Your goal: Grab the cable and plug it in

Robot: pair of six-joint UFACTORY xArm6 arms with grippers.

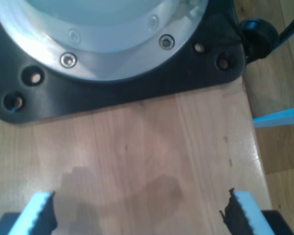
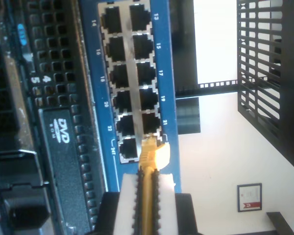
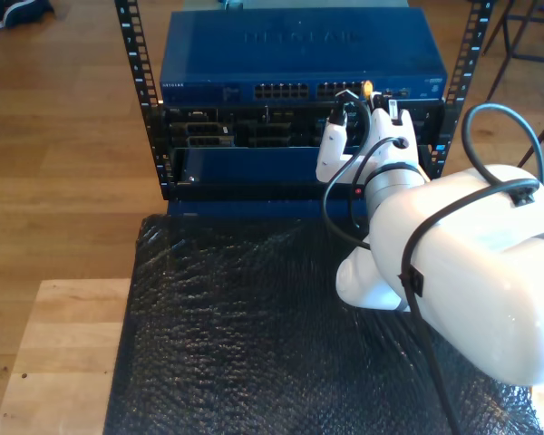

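The yellow cable [image 2: 146,205] runs between the white ridged fingers [image 2: 130,196] of my second gripper [image 2: 147,178], which is shut on it. Its clear-yellowish plug [image 2: 154,152] sits at the mouth of a port at the end of the blue switch's [image 2: 162,73] port block; how deep it sits I cannot tell. In the exterior view my second gripper [image 3: 361,102] is up against the switch [image 3: 299,54] front, towards that view's right, with a yellow spot of the plug [image 3: 367,89] at the ports. My first gripper [image 1: 137,215] stands open over bare wood, holding nothing.
A black server with a DVD drive [image 2: 63,132] lies below the switch in the black rack [image 3: 136,72]. A black bubble-wrap mat [image 3: 254,317] covers the wooden table [image 3: 63,344]. A black base plate [image 1: 112,98] with a silver flange lies ahead of my first gripper.
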